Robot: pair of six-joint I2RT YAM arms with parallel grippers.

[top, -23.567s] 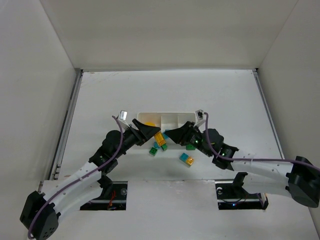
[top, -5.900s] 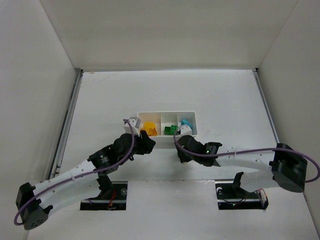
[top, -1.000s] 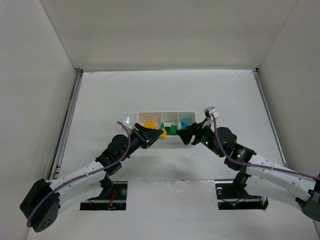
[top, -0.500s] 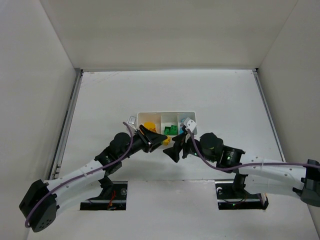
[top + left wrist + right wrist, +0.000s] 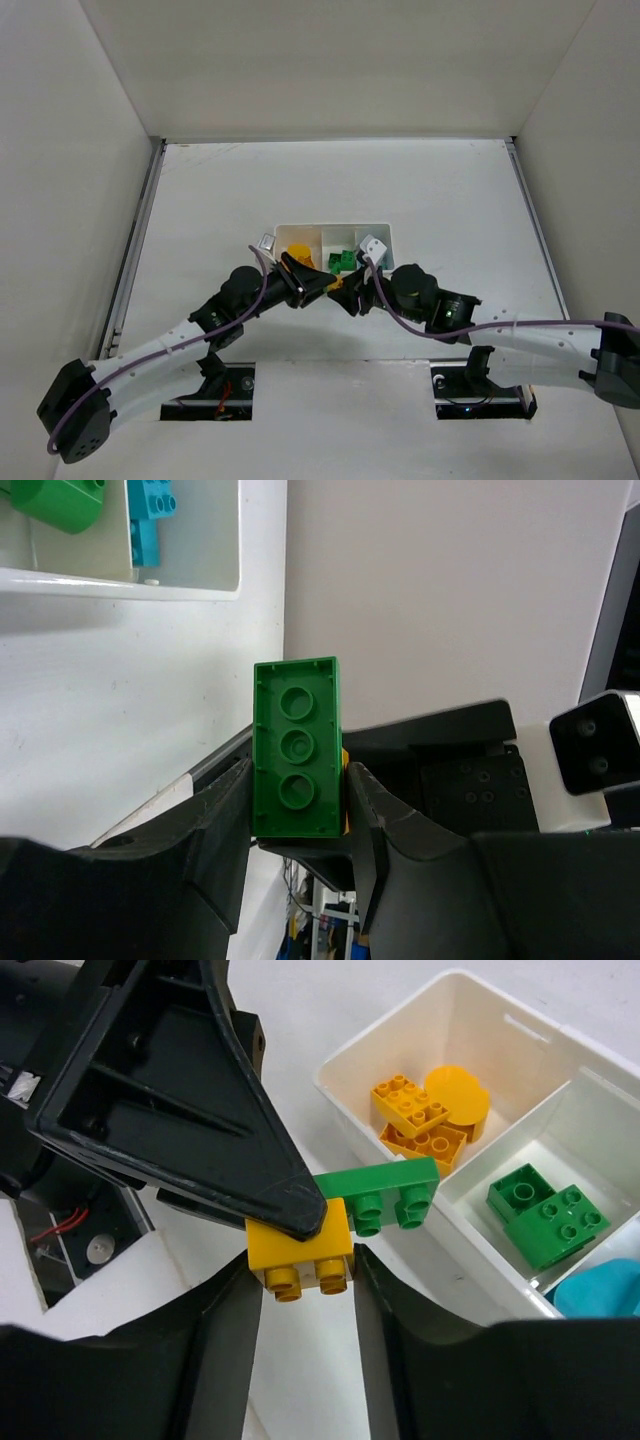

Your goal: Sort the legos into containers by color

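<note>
My left gripper point(image 5: 320, 283) is shut on a green lego point(image 5: 297, 748) that has a yellow lego point(image 5: 298, 1245) stuck to its side. In the left wrist view, the gripper point(image 5: 297, 780) grips the green lego by its long sides. My right gripper point(image 5: 303, 1270) meets it just in front of the white tray point(image 5: 335, 226) and its fingers close on the yellow lego from both sides. The green lego point(image 5: 385, 1195) sticks out toward the tray. Yellow legos point(image 5: 425, 1120) lie in the left container, green legos point(image 5: 540, 1215) in the middle one, a cyan lego point(image 5: 605, 1290) in the right one.
The left gripper's black finger point(image 5: 200, 1110) lies over the yellow lego's top in the right wrist view. The tray's near wall point(image 5: 470, 1280) is close beside both grippers. White walls enclose the table on three sides.
My right gripper has turned to meet the left gripper and now has its fingers on the yellow lego. The left gripper has moved too.
</note>
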